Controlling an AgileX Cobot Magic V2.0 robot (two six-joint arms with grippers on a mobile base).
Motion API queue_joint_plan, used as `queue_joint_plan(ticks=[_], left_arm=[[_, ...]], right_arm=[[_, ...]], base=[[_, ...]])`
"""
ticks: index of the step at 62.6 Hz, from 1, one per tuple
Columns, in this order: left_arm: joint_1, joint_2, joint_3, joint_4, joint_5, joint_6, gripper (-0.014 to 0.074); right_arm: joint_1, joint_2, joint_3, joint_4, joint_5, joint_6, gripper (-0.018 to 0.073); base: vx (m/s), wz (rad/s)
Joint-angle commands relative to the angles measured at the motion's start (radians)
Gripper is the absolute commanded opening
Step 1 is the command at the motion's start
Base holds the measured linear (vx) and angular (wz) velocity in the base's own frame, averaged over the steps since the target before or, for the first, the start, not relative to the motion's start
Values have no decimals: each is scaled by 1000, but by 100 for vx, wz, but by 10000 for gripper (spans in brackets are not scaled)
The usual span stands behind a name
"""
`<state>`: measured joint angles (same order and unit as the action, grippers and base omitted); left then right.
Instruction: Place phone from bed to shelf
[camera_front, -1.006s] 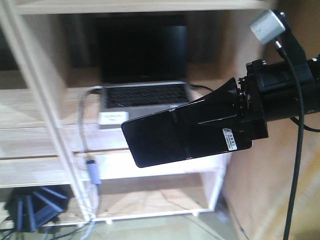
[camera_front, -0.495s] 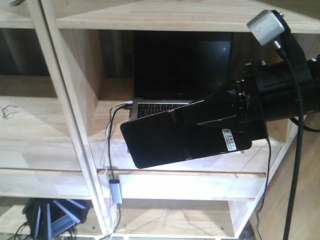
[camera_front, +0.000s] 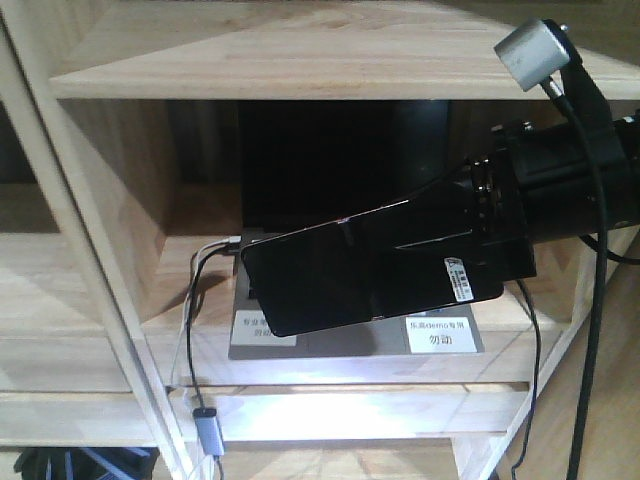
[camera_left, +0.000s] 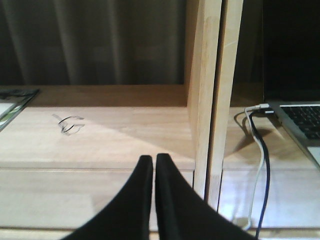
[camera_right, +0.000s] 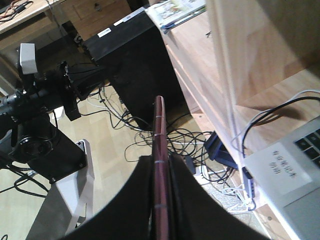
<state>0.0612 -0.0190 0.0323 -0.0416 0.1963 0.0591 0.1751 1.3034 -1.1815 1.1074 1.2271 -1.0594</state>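
The pick-up half of the job looks done: the phone (camera_front: 350, 270) hangs in the air, clamped at one end by the right gripper (camera_front: 425, 235), and the bed is in none of the views. In the right wrist view the phone shows edge-on, its pinkish rim running straight out between the two black fingers (camera_right: 182, 192), which press on both of its faces. The front view sets it tilted, free end lower, before the shelf (camera_front: 300, 50), across the compartment where a laptop (camera_front: 445, 335) sits open with cables (camera_front: 195, 290) trailing off its left side. How near the phone is to the board's front edge is hard to judge from that angle; it seems to be out in front of the compartment, not yet inside it. The left gripper (camera_left: 153, 162) has its fingers drawn together on nothing, pointing at the bare board of the neighbouring compartment. What remains, I judge, is to carry the phone over a free stretch of board, lower it flat and release.
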Motion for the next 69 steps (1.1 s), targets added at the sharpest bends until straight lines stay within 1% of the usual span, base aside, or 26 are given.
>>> queue_joint_plan(ticks=[1,34,69], left_arm=[[0,-8,7,-9,-70,0,1],[0,-8,7,-9,-70,0,1],[0,-8,7,-9,-70,0,1]], right_arm=[[-2,-30,-25,82,58,1,-2],[-2,-30,-25,82,58,1,-2],[-2,-30,-25,82,58,1,-2]], base=[[14,-7],[10,-4],[1,0]])
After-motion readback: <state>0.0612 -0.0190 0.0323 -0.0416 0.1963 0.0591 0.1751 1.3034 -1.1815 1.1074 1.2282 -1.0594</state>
